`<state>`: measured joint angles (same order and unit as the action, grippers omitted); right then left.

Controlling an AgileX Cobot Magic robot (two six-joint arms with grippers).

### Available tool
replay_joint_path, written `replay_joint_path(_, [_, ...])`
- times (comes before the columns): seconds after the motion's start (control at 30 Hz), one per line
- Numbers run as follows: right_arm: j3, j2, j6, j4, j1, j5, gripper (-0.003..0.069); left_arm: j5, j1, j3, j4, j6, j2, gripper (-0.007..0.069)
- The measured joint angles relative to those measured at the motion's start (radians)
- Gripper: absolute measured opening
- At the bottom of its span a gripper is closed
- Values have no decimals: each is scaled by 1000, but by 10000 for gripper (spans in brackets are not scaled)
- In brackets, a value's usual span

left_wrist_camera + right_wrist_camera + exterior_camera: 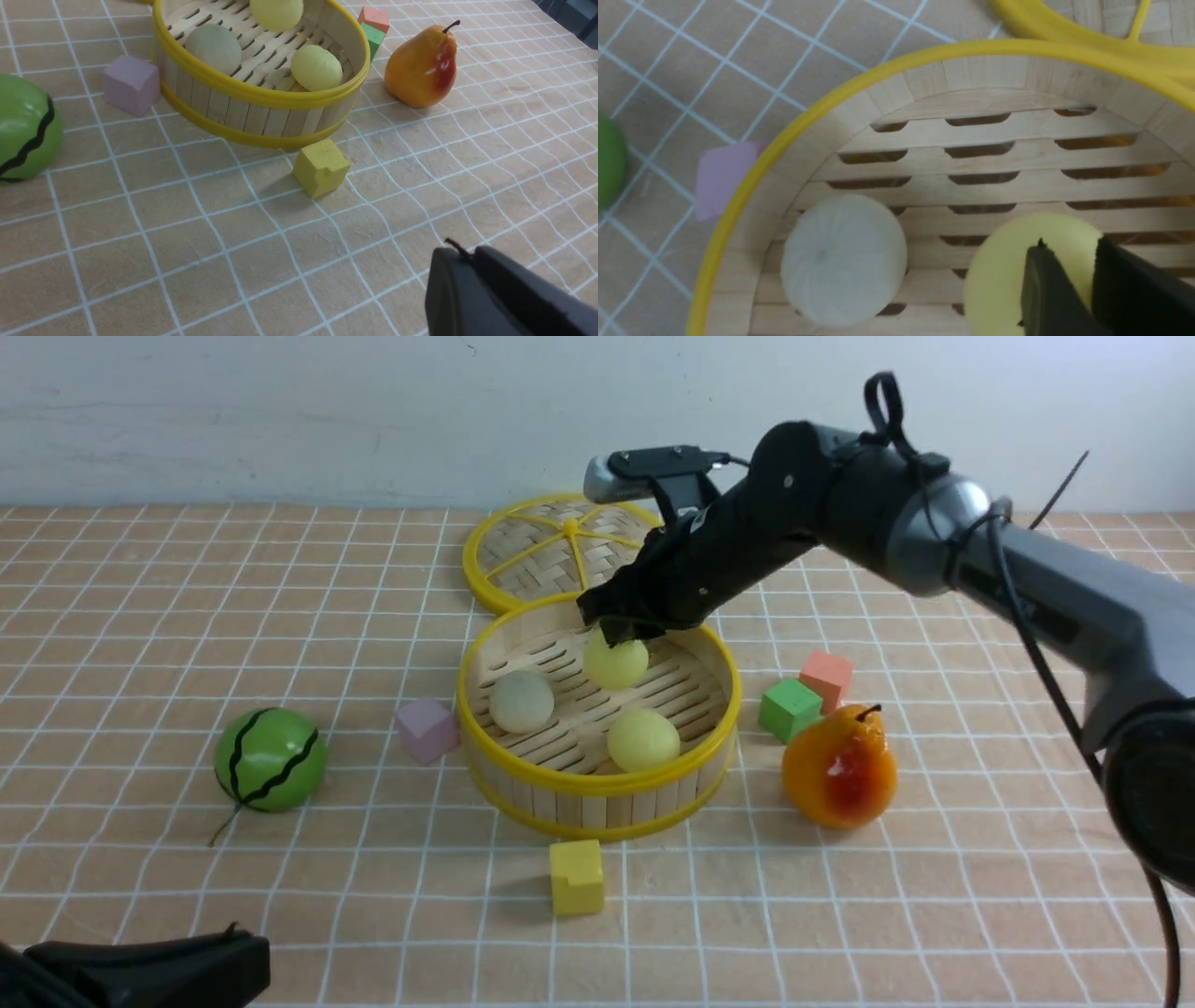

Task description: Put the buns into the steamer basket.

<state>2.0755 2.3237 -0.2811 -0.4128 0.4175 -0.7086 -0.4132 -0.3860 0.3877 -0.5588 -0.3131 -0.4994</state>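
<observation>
— Well, what is held by the right claw [621, 633]?
— That cannot be told. Its dark tips are seen touching the top of the far pale yellow bun [616, 665] inside the steamer basket [597, 786]. Only a thin gap is shown in the right wrist view, and the claw is opening.
— And the other buns?
— The off-white bun [522, 701] and the near pale yellow bun [643, 740] are laid apart on the same slatted floor.
— The left claw [187, 961]?
— It is seen well above the surface [187, 616]; its spread cannot be told.
</observation>
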Motion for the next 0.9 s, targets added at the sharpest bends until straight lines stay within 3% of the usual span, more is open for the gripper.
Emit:
replay_joint_path(0.03, [0,3,1,0,0,4,209,0,0,0,0,0,0,39])
replay_joint_path(0.2, [0,-5,47,3,1,-37,447,0,0,0,0,0,0,48])
replay_joint_path(0.3, [0,-90,97,41,1,-158,474,0,0,0,0,0,0,52])
replay_joint_path(0.37, [0,-158,144,91,2,-273,445,0,0,0,0,0,0,55])
replay_joint_path(0.5, [-51,-359,235,246,22,-489,259,0,0,0,0,0,0,57])
replay_joint_path(0.53, [-51,-369,235,246,22,-489,259,0,0,0,0,0,0,57])
replay_joint_path(0.57, [-111,-460,260,306,39,-517,139,-1,0,0,0,0,0,57])
replay_joint_path(0.63, [-200,-559,295,345,64,-527,31,-1,0,0,0,0,0,61])
replay_joint_path(0.7, [-290,-644,331,364,88,-534,-12,-2,0,0,0,0,0,63])
replay_joint_path(0.9, [-527,-859,357,340,128,-545,-20,-4,0,0,0,0,0,64])
